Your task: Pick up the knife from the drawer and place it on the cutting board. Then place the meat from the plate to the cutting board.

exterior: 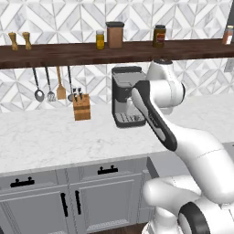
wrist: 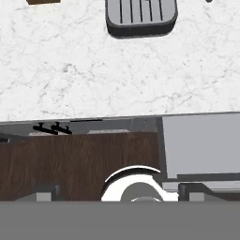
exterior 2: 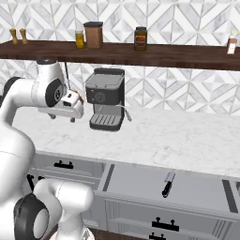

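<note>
Closest in, the white arm rises from the base and bends over the counter edge toward the wall. At its end the gripper hangs above the marble counter, pointing down — its jaws stand wide apart with nothing between them. In the hand view the two fingertips sit far out toward either side of the bottom edge, and counter, cabinet fronts and floor lie beyond them.

Just beside the gripper, toward the wall, stands the dark coffee machine; its ribbed drip tray shows at the top of the hand view. Further along the counter, on the arm's left, is the tan knife block, with a ladle, a spatula and other utensils hanging on the patterned wall above it. Jars and a brown canister stand on the long dark wooden shelf.

Below the counter, off to the arm's right, the drawer stands pulled out. The knife lies flat on its grey floor — black handle toward the drawer front, blade toward the counter — well apart from the gripper.
</note>
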Available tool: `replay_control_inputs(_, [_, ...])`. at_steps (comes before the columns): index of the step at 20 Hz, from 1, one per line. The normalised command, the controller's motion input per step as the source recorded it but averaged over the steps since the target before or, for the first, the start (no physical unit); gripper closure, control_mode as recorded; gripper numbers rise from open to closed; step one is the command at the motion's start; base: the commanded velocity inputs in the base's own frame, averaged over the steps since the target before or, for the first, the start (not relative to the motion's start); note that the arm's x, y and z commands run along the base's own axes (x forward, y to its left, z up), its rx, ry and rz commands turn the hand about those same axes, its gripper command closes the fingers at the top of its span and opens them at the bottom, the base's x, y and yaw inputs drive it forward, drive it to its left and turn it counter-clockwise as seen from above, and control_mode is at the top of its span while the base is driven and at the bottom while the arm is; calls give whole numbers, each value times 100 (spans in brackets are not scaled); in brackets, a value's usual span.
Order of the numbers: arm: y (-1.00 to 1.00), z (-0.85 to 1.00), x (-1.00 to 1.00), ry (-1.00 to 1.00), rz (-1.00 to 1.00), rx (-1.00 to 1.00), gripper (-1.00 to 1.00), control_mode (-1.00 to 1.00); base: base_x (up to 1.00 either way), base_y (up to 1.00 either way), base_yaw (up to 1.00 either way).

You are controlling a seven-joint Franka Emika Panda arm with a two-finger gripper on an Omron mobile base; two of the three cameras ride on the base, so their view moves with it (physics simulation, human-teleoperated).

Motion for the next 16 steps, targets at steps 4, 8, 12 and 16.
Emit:
replay_control_inputs(4, [39, -32, 8, 0, -69, 1, -100, -100, 0, 0, 0])
replay_control_inputs(8, [-100, -7, 31, 0, -23, 5, -100, -100, 0, 0, 0])
replay_control_inputs(12, [-73, 0, 7, 1, -13, 8, -100, -100, 0, 0, 0])
replay_control_inputs(16, [0, 0, -1, 0, 0, 0, -100, -100, 0, 0, 0])
